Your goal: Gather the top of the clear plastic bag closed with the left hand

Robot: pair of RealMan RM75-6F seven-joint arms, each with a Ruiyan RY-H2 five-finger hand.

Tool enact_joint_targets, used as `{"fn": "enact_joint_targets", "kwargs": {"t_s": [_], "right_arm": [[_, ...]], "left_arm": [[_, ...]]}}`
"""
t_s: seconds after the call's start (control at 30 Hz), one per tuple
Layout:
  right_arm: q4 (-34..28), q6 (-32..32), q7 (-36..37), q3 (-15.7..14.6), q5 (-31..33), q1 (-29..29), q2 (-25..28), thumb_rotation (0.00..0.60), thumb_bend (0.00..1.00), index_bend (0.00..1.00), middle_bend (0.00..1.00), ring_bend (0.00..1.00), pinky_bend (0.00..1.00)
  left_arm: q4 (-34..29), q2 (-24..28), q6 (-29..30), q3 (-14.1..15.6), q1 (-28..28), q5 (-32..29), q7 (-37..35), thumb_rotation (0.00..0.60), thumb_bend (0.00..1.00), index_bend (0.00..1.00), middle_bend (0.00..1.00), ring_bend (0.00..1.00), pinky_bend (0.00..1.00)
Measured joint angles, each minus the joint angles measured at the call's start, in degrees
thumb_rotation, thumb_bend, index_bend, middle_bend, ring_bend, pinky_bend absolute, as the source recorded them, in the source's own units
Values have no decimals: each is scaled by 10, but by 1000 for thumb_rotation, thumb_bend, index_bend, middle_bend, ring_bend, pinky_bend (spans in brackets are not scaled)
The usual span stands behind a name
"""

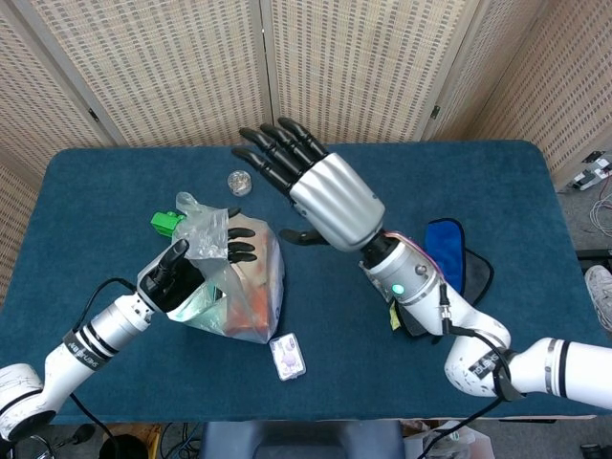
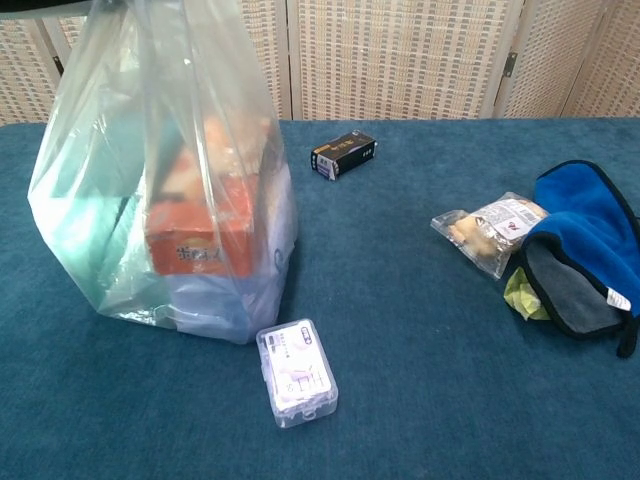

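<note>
Looking down from the head view, the left hand [image 1: 196, 258] pinches the gathered top of the clear plastic bag [image 1: 229, 296], which stands at about 8 o'clock on the table [image 1: 86, 191]. The right hand [image 1: 306, 182] hangs empty at 12 o'clock, fingers spread.

From the chest view, the bag [image 2: 160, 200] stands upright at 9 o'clock, an orange box [image 2: 195, 235] inside. A small clear case [image 2: 297, 372] lies just beside its base at 5 o'clock.

On blue tablecloth [image 2: 420, 400]: small clear plastic case [image 2: 296, 372] near front edge; black packet [image 2: 343, 155] farther back; sealed snack pouch [image 2: 490, 229] touching blue cloth [image 2: 580, 240] at right; small round clear container [image 1: 239, 182] toward rear.
</note>
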Motion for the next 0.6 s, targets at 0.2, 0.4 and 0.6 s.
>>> {"fn": "enact_joint_targets", "kwargs": {"t_s": [0.2, 0.4, 0.6], "right_arm": [[-10, 21, 17, -3, -12, -38, 34, 600, 0, 0, 0, 0, 0], [-11, 37, 36, -7, -23, -66, 54, 600, 0, 0, 0, 0, 0], [-16, 60, 51, -17, -34, -104, 73, 600, 0, 0, 0, 0, 0]], "left_arm": [[-3, 6, -26, -2, -9, -6, -5, 243, 137, 75, 300, 325, 282], [1, 7, -27, -4, -17, 15, -47, 244, 137, 76, 324, 361, 347], [4, 9, -28, -11, -28, 16, -73, 295, 137, 89, 336, 386, 411]]}}
